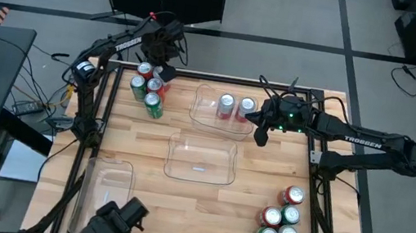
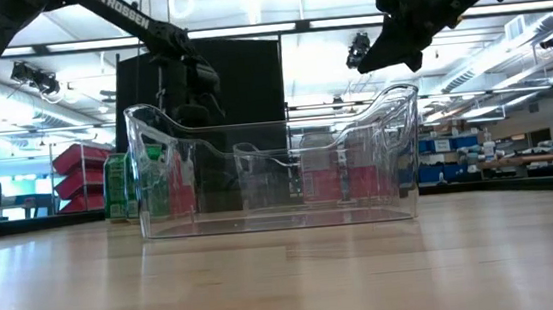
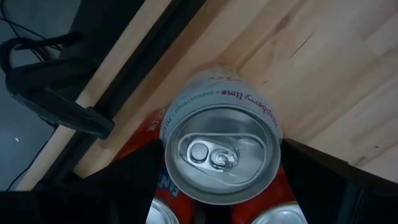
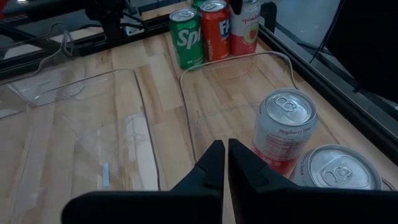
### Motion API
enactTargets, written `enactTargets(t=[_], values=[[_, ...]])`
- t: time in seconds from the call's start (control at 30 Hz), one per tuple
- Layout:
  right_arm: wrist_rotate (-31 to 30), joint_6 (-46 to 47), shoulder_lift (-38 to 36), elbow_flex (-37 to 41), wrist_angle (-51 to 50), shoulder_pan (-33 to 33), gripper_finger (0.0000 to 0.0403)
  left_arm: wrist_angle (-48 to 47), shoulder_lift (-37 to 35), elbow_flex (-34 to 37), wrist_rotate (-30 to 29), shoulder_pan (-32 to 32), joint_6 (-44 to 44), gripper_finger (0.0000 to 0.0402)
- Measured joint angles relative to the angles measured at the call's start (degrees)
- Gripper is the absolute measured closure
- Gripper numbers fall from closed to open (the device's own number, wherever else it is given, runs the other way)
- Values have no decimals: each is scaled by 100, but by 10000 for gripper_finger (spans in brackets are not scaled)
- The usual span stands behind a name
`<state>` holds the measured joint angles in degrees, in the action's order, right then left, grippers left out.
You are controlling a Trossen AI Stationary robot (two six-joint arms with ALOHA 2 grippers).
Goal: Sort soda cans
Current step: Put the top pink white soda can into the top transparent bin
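Two silver-white raspberry lime cans [image 1: 235,107] already stand in the far clear bin [image 1: 201,115], and your right gripper [image 1: 260,134] hovers just above that bin's rim with its jaws shut and empty. Your left gripper [image 1: 159,69] is over the far-left cluster of cans [image 1: 149,87], jaws spread wide around a raspberry lime can [image 3: 221,144], not visibly clamped on it. Five more cans [image 1: 280,217] wait at the bench's near right. You appear to be mid-pick: next, close on that can, lift it straight up, and carry it to the far bin.
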<state>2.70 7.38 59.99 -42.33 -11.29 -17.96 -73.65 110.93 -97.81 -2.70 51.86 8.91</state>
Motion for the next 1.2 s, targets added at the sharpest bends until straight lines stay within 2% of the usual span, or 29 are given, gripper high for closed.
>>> enactTargets(t=[0.73, 0.83, 1.07, 1.2], values=[[0, 0, 0, 0, 4, 0, 387, 524, 9, 54, 179, -50, 137, 81], [-1, 0, 0, 0, 4, 0, 388, 532, 9, 54, 149, -50, 146, 95], [-1, 0, 0, 0, 4, 0, 389, 516, 8, 23, 124, -50, 170, 161], [-2, 0, 0, 0, 4, 0, 389, 475, 48, -143, 101, -57, 164, 162]])
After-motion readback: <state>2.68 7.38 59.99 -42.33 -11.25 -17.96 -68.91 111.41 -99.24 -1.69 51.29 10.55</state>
